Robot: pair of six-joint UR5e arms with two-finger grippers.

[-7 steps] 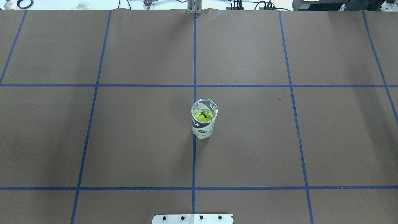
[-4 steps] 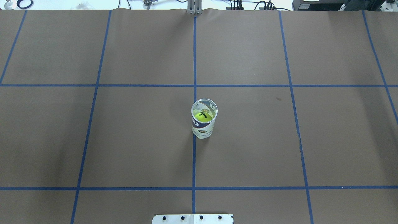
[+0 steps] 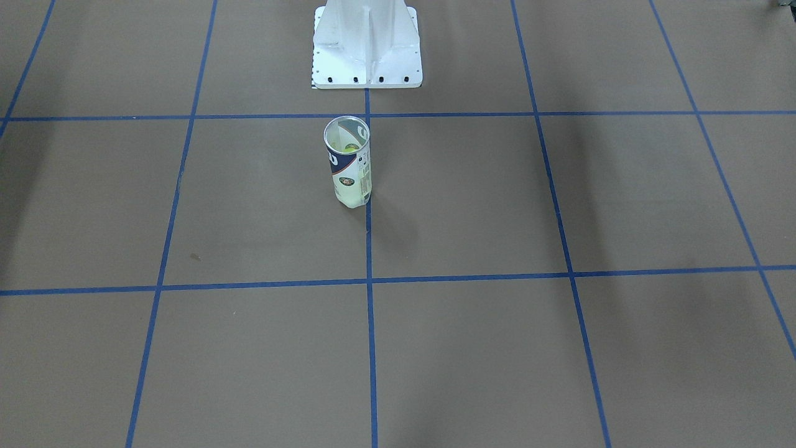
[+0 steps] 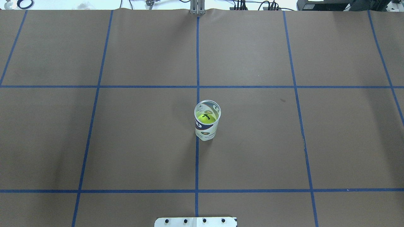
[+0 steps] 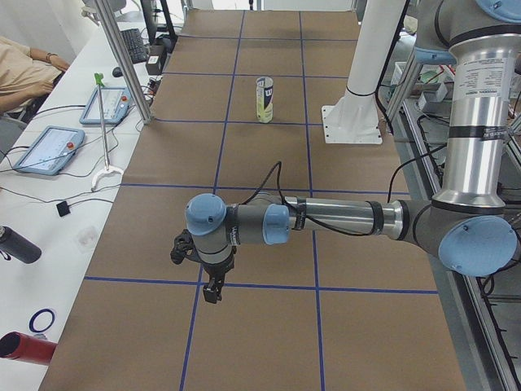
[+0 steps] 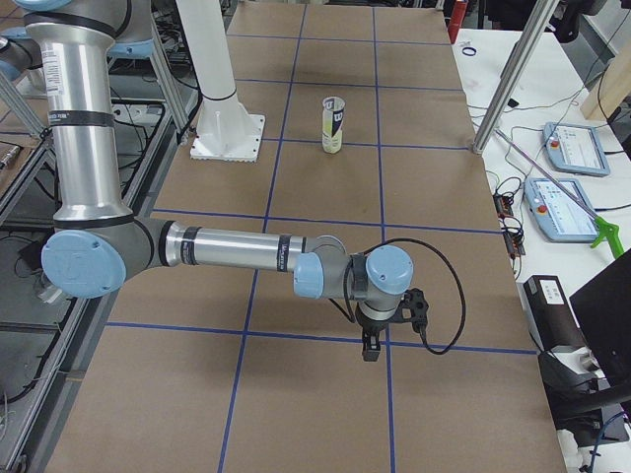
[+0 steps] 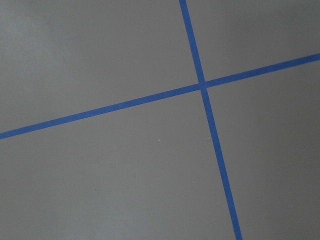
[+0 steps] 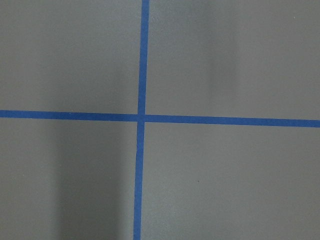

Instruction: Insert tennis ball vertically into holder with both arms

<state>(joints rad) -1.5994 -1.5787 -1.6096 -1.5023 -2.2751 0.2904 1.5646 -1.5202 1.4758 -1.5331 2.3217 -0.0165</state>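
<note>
Holder (image 4: 207,126) upright on the desk (image 4: 126,142), tennis ball (image 4: 205,117) low inside it, between the two hands and well apart from each. Left hand (image 5: 212,292) and right hand (image 6: 371,349) point downward above bare desk; whether their fingers are parted cannot be told.

The clear plastic tennis-ball tube (image 4: 207,126) with white-and-navy label and silver rim stands upright, open end up, touching the centre blue tape line (image 4: 197,164). A yellow-green tennis ball (image 4: 206,118) sits inside it. My left arm (image 5: 342,218) and right arm (image 6: 237,248) extend horizontally, well apart from the tube.
</note>
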